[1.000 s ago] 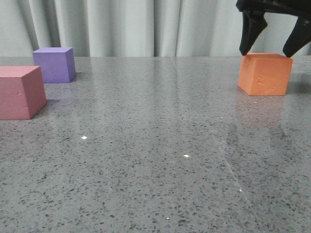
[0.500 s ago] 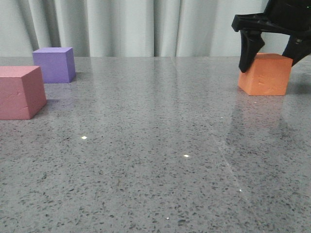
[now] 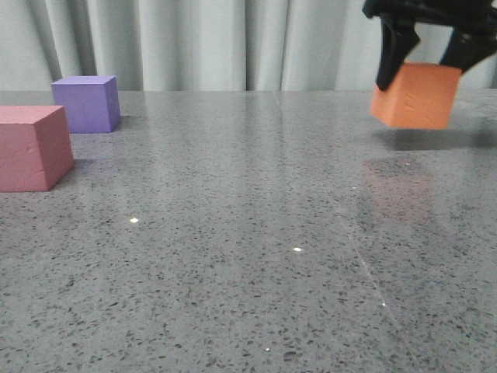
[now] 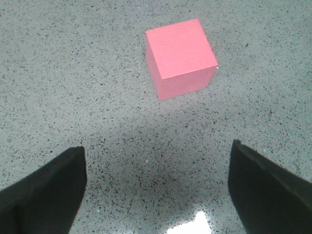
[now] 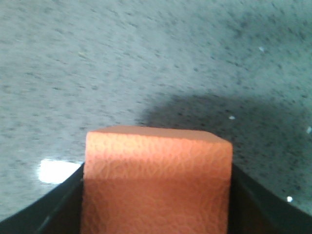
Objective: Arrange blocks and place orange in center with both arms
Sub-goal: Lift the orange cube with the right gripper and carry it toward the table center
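My right gripper is shut on the orange cube and holds it slightly tilted, a little above the table at the far right, with its shadow on the surface below. In the right wrist view the orange cube fills the gap between the two black fingers. The pink-red cube sits at the near left, and the purple cube stands behind it. My left gripper hangs open above bare table, with the pink-red cube some way ahead of its fingertips. It does not show in the front view.
The grey speckled table stretches between the left pair of cubes and the held one. A pale curtain closes off the back edge.
The right gripper came down around the orange cube, shut on it and lifted it off the table, shifting slightly left. The pink-red and purple cubes have not moved.
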Robot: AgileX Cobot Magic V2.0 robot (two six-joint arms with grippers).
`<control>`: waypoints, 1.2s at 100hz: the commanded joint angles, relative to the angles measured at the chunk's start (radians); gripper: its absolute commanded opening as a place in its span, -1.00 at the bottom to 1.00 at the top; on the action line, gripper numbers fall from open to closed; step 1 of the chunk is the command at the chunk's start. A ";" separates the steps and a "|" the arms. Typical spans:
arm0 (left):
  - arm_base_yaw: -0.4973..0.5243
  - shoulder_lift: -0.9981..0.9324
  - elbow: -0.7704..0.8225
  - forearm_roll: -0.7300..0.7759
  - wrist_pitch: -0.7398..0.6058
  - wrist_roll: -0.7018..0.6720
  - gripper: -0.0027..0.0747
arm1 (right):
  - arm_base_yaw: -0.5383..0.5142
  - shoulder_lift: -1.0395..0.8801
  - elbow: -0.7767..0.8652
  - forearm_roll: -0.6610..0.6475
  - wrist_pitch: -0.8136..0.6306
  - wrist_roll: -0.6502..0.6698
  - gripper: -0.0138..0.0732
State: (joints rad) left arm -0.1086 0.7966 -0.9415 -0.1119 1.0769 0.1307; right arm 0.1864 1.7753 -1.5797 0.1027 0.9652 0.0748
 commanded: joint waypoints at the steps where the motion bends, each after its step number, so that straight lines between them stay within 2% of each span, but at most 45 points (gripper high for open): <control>1: -0.008 0.001 -0.036 -0.010 -0.045 -0.002 0.56 | 0.037 -0.053 -0.074 0.018 0.009 0.019 -0.07; 13: -0.008 0.001 -0.036 -0.010 -0.045 -0.002 0.56 | 0.107 -0.053 -0.118 -0.001 0.009 0.077 -0.07; 36: -0.008 0.001 -0.036 -0.010 -0.045 -0.002 0.56 | 0.265 -0.048 -0.137 -0.147 -0.036 0.254 -0.07; 59: -0.008 0.001 -0.036 -0.010 -0.043 -0.002 0.56 | 0.332 -0.035 -0.156 -0.177 -0.093 0.417 -0.07; 93: -0.008 0.001 -0.036 -0.010 -0.043 -0.002 0.56 | 0.389 0.130 -0.395 -0.178 0.054 0.425 -0.07; 120: -0.008 0.001 -0.036 -0.010 -0.043 -0.002 0.56 | 0.404 0.228 -0.480 -0.178 0.101 0.438 -0.07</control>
State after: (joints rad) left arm -0.1086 0.7966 -0.9415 -0.1119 1.0769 0.1307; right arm 0.5901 2.0460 -2.0161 -0.0613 1.0810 0.5025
